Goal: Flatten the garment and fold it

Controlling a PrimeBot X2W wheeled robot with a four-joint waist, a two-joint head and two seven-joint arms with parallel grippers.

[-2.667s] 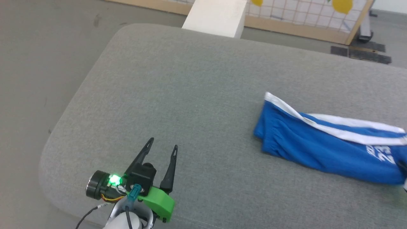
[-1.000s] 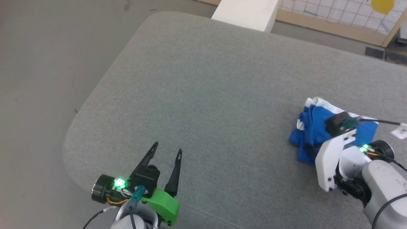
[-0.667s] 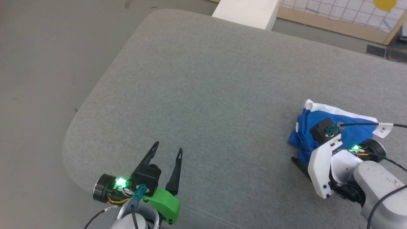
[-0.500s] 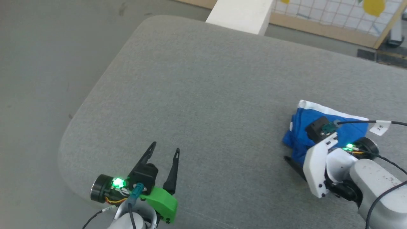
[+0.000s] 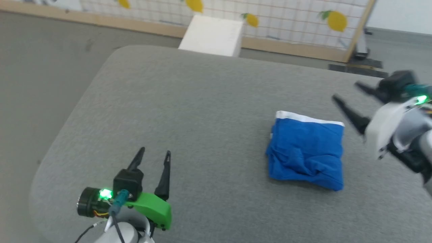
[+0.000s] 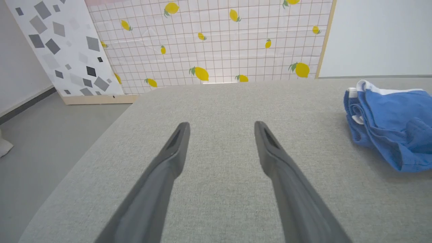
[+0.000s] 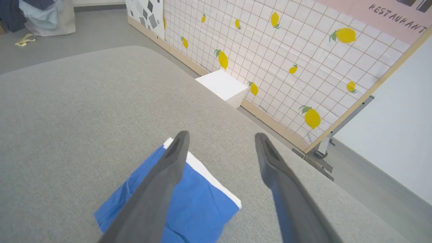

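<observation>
Grey fabric covers the worktop [image 5: 202,101], and the garment [image 5: 305,153] lies on it folded into a compact blue rectangle, its white stripe along the far edge. Just off the garment's far right corner hangs the right gripper [image 5: 345,91], fingers spread apart and holding nothing. Well to the garment's left sits the left gripper [image 5: 154,150], fingers also apart and empty. Beyond the garment stand a white block [image 5: 212,35] and a lemon-print panel [image 5: 287,17].

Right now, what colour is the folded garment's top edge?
White, on the blue garment; clearest in the head view.
</observation>
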